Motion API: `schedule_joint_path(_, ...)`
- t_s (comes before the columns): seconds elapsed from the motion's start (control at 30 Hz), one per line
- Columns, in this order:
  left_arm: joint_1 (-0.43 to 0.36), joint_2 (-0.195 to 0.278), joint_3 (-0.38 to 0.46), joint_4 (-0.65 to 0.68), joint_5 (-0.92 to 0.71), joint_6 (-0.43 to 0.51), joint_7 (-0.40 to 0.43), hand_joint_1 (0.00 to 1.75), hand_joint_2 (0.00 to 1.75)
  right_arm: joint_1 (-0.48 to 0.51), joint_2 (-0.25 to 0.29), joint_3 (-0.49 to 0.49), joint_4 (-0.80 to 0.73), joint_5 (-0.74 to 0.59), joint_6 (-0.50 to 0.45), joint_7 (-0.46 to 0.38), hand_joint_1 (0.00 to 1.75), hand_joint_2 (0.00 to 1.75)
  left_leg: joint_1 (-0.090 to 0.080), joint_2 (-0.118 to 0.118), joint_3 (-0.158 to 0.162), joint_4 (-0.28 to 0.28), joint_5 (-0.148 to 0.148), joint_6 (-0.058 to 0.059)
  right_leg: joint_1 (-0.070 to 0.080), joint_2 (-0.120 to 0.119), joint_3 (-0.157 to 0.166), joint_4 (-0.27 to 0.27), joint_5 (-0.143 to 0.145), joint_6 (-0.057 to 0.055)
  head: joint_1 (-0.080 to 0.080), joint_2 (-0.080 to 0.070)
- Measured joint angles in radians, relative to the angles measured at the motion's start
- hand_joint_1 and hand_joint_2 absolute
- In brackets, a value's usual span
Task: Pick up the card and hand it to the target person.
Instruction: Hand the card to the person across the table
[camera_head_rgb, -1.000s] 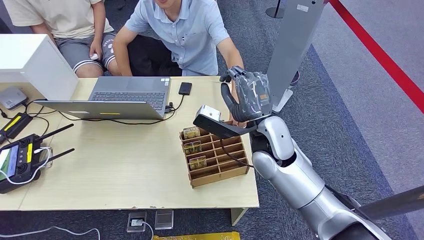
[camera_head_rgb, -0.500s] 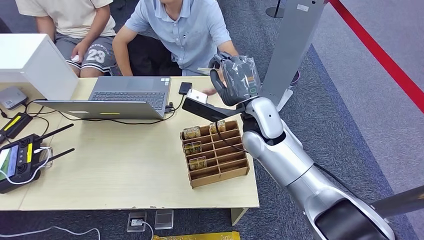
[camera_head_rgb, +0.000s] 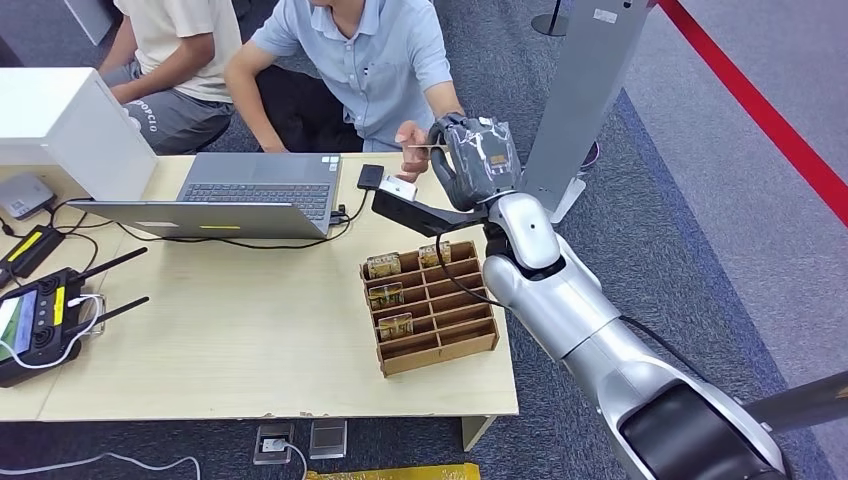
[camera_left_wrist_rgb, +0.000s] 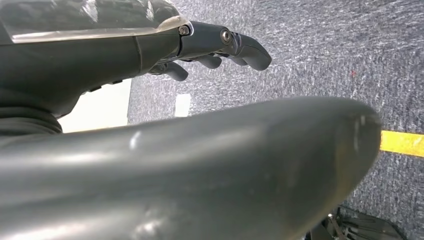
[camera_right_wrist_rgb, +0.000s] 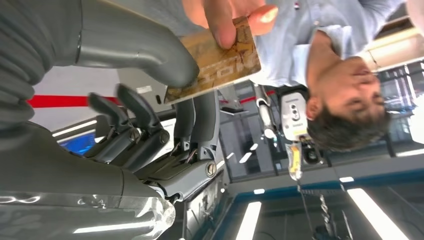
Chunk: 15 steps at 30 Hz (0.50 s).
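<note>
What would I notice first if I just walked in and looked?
The robot's right hand, raised past the far edge of the table, pinches a brown card while a person's hand takes hold of it. Nearer on the table stands a wooden box of slots holding more cards.

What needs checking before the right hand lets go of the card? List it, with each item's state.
1. Card held by the right hand: ok, pinched between thumb and fingers.
2. Person's hand on the card: ok, thumb and a finger grip its far end.
3. Person's grip firm enough to take it alone: cannot tell.
4. Card clear of the table and the wooden organizer: ok, raised above both.
5. Left hand out of the way: ok, hanging over carpet, holding nothing.
</note>
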Motion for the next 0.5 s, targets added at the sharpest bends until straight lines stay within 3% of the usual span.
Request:
schedule_joint_path(0.03,0.0,0.001,0.0,0.0,0.0,-0.001,-0.002,0.0,0.0,0.001,-0.001,-0.001,0.005,-0.005,0.004,0.0,0.0,1.75,0.0,0.0,0.0,0.0,0.0,0.0,0.0,0.0,0.0,0.0,0.0,0.0,0.0,0.0)
schedule_joint_path(0.27,0.001,0.002,0.0,0.0,0.021,-0.001,-0.01,0.0,0.0,0.044,-0.011,-0.03,-0.013,-0.202,0.076,-0.051,0.0,1.75,0.0,0.0,0.001,0.0,0.0,0.0,0.0,0.0,0.0,0.0,0.0,0.0,0.0,0.0)
schedule_joint_path(0.5,0.005,0.003,0.001,0.0,0.088,0.011,0.009,0.0,0.0,0.18,-0.081,-0.082,-0.235,-0.521,0.175,-0.025,0.0,1.75,0.0,0.0,0.001,0.0,0.0,0.0,0.0,0.0,0.0,-0.001,0.0,0.0,0.0,0.0)
